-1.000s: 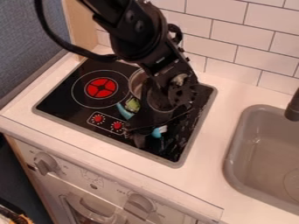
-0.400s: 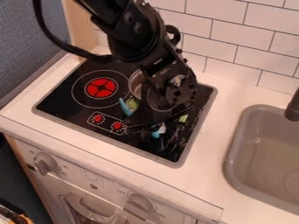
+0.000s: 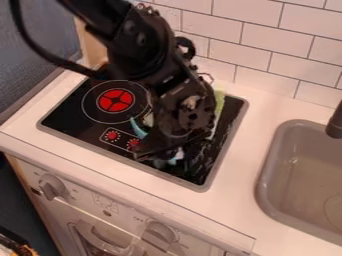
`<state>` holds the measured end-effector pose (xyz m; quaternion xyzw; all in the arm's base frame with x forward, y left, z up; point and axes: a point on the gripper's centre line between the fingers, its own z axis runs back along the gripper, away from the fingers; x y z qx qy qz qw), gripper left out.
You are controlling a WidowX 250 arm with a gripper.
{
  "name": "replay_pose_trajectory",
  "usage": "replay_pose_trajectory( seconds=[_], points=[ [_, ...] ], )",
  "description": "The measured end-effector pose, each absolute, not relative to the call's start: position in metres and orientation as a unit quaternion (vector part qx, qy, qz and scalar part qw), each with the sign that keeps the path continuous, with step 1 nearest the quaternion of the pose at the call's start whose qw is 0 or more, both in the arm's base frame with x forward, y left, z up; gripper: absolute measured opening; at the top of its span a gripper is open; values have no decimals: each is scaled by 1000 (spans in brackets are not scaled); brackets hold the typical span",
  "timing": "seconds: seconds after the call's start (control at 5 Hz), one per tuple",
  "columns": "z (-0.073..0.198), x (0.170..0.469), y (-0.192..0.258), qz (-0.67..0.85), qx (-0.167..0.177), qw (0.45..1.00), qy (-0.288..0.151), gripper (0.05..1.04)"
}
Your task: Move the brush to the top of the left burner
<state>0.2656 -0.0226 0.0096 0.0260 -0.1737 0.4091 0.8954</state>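
The black gripper (image 3: 160, 150) is low over the front middle of the stove, right of the left burner (image 3: 116, 100), whose red disc is uncovered. A blue brush (image 3: 138, 128) lies partly behind it: one blue end sticks out on the gripper's left, and a blue-and-white end emerges just below the gripper. The brush's middle is hidden, so contact with the gripper cannot be made out.
A light green object (image 3: 219, 107) shows behind the gripper on the stove's right side. Two red knobs mark the stove's front. A grey sink (image 3: 294, 190) is at the right, and a tiled wall (image 3: 260, 50) stands behind.
The arm and gripper have shifted left. The brush's visible ends have moved slightly left and toward the front. More of the green object shows at the right, while the metal pot's rim is now covered.
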Motion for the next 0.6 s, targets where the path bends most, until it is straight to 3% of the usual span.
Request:
replay_pose_trajectory(
  seconds=[0.4, 0.6],
  points=[
    [20, 247, -7, 432, 37, 883, -180, 536],
    [41, 247, 6, 420, 32, 889, -181, 536]
  ],
)
